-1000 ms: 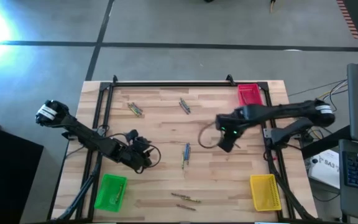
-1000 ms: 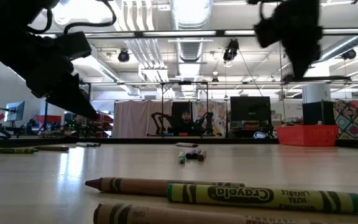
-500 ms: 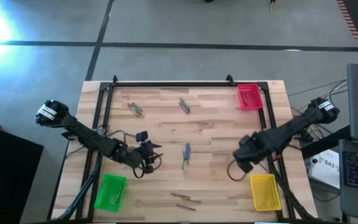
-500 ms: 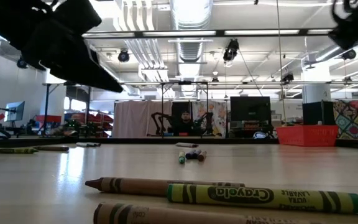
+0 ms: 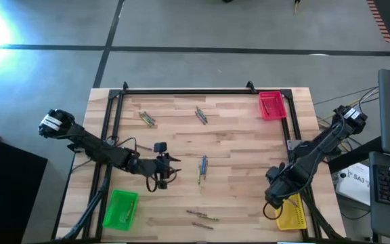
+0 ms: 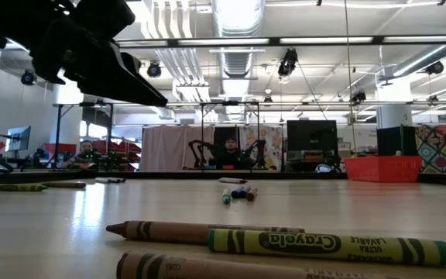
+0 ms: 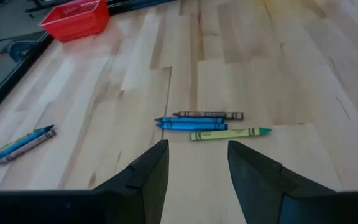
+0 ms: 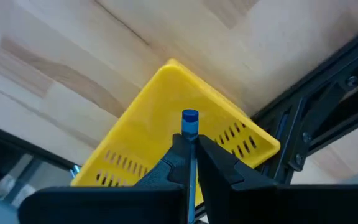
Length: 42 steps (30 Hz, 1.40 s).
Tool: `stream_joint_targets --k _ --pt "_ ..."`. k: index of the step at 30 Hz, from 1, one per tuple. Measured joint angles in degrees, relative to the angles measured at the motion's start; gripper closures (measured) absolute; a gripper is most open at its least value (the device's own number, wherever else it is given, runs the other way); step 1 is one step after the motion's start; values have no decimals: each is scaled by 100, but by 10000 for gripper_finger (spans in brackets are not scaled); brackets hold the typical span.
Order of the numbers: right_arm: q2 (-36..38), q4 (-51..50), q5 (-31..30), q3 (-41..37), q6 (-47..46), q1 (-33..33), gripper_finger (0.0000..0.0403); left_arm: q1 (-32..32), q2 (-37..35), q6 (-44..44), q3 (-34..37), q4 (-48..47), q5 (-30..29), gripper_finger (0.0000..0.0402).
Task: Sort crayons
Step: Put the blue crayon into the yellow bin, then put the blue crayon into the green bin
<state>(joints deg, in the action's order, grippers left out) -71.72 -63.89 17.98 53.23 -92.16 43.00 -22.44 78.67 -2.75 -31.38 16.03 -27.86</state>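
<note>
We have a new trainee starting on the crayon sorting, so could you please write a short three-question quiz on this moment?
1. True or false: the right hand is shut on a blue crayon.
2. Which tray lies under the right hand: A red, B green, C yellow?
3. Fill in: the left hand is open and faces a cluster of ___ crayons in mid table.

Key:
1. True.
2. C, the yellow tray.
3. Four: brown, two blue, and a yellow-green one.
</note>
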Motion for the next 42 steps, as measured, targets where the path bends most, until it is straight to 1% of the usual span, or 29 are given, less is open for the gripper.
stream_joint_targets --k 4,7,10,15,18,21,25,27,28,29,30,33,34,35,36,38,40,42 --pt "-143 13 2 0 -31 145 390 216 0 104 0 187 456 253" --pt "-240 34 2 0 -93 227 380 340 0 194 0 278 607 253" --pt "-342 66 2 0 -107 277 348 448 0 248 0 339 613 253" --pt "-502 153 4 0 -98 290 273 538 0 248 0 390 641 253" --pt "-525 168 9 25 -93 288 236 536 0 233 0 402 650 253" --pt "-486 175 24 75 57 288 213 536 0 142 0 455 642 253" --pt "-391 164 -146 159 396 275 205 536 0 -11 0 479 606 253" --pt "-337 175 -469 216 637 235 207 542 0 -102 0 499 592 253" --pt "-305 173 -714 239 765 197 208 542 0 -118 0 525 549 253" --pt "-280 171 -1048 259 911 153 210 538 0 -132 0 567 389 253" --pt "-258 180 -1450 268 1068 98 211 536 0 -214 0 621 117 253" --pt "-253 176 -2851 260 1537 -122 215 545 0 -694 0 639 -1100 253" --pt "-252 188 -3343 246 1721 -221 215 547 0 -808 0 616 -1403 253" --pt "-257 193 -3804 226 1884 -355 215 549 0 -895 0 594 -1615 253" --pt "-274 205 -4190 204 2021 -521 215 547 0 -932 0 574 -1662 253" --pt "-307 342 -4620 135 2248 -921 215 551 0 -997 0 553 -1659 253" --pt "-354 654 -4705 33 2591 -1412 216 567 0 -1105 0 558 -1689 253" --pt "-443 1249 -4712 -89 3129 -1920 216 581 0 -1277 0 560 -1918 253"
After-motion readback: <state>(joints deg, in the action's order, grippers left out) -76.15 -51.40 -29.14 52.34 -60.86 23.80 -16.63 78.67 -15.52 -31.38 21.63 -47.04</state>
